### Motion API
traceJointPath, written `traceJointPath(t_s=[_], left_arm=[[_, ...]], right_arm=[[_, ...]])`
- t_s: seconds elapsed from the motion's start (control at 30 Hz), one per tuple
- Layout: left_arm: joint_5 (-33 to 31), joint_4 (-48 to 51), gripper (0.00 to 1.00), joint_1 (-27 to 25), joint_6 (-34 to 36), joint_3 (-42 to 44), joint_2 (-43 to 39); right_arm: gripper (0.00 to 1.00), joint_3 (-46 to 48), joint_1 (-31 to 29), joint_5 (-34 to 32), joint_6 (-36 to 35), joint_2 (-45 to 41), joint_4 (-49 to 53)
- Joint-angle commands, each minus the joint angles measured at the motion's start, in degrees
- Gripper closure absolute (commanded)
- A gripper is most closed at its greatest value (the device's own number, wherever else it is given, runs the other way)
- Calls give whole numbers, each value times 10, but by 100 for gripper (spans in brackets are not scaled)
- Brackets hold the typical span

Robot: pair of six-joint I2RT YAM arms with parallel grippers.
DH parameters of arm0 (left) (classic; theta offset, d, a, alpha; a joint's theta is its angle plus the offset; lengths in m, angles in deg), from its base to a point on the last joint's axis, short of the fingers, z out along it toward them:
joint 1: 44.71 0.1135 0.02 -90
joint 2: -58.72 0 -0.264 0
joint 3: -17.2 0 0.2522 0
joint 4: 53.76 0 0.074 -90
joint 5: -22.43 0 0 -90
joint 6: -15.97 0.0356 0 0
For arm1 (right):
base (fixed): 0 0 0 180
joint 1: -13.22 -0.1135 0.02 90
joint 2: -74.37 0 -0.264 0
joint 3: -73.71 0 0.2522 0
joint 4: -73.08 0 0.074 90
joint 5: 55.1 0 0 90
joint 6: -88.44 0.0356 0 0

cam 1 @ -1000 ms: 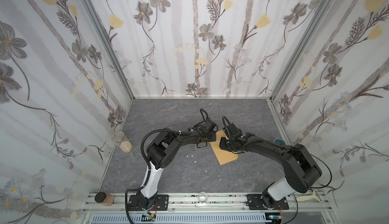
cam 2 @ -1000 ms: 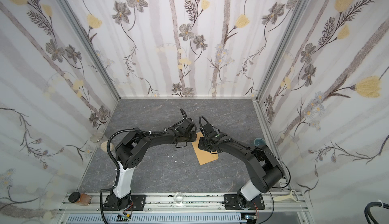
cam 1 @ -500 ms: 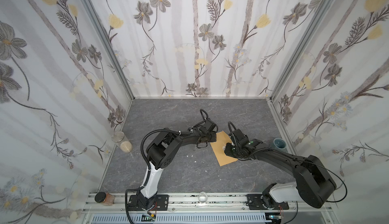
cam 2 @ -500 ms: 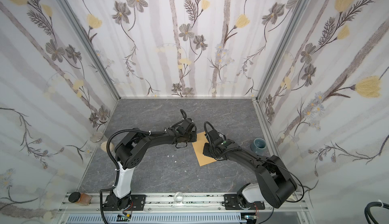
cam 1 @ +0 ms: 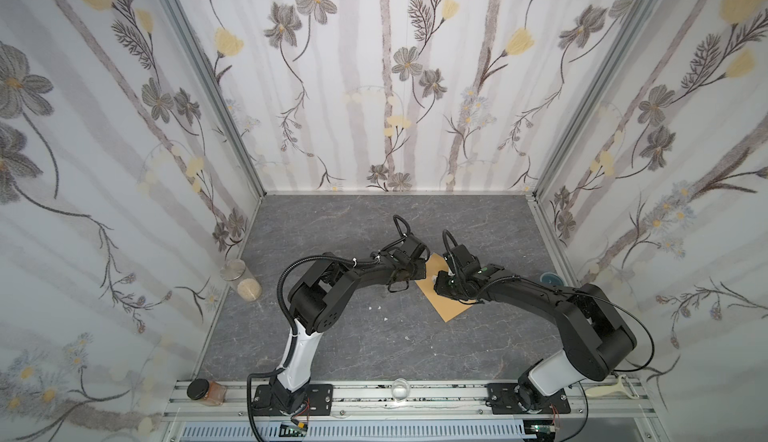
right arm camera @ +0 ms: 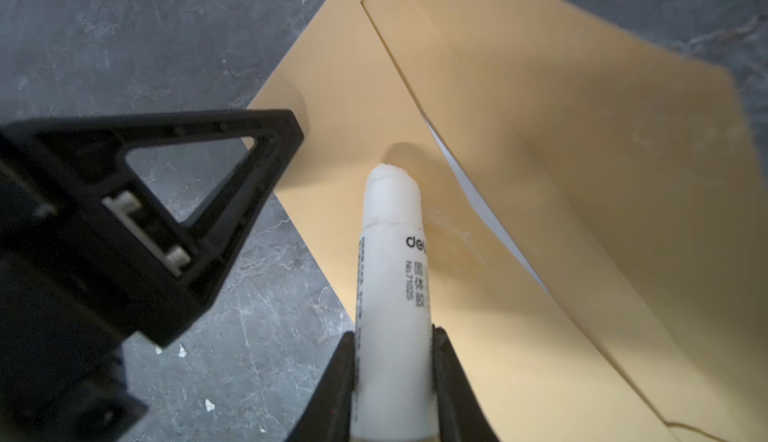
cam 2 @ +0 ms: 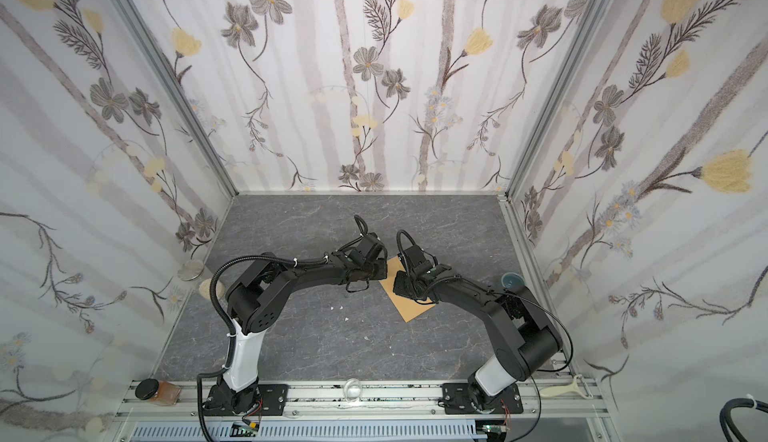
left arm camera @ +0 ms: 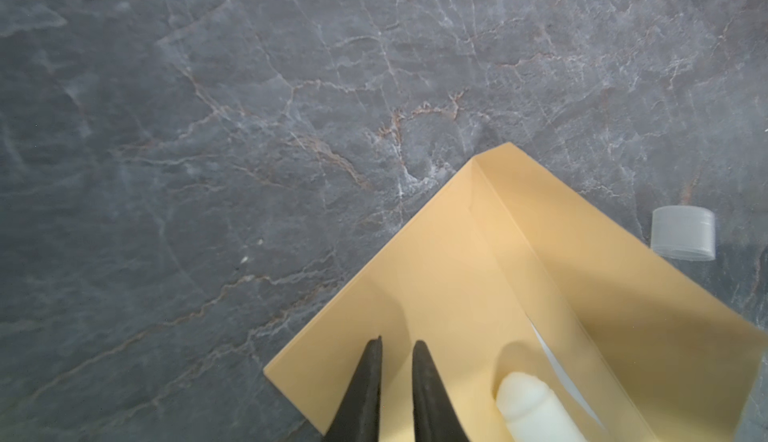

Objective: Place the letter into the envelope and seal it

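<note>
Right claw (right arm camera: 392, 336) gripped the glue stick (right arm camera: 392, 278) over the envelope (right arm camera: 540, 170), which lay flat on the table (cam 1: 332, 336) with the letter (right arm camera: 465, 182) tucked inside. Left claw (left arm camera: 397, 348) was barely parted and empty at its corner. Light, floppy paper, so I'd press the flap, not pinch.

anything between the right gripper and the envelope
Only the glue stick the right gripper holds: its bare tip points at the envelope beside the flap fold, near a white sliver of letter. The left gripper sits at the envelope's edge, off to the side.
</note>
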Motion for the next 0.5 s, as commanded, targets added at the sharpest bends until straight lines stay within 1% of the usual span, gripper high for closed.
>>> traceJointPath(t_s=[0.0, 0.33, 0.47], left_arm=[[13, 80, 82, -2, -8, 6, 1], [0, 80, 82, -2, 1, 0, 9], [-7, 80, 82, -2, 6, -4, 13]], right_arm=[[100, -2, 3, -14, -7, 3, 35], [100, 40, 8, -5, 4, -55, 50], [100, 43, 9, -3, 4, -75, 66]])
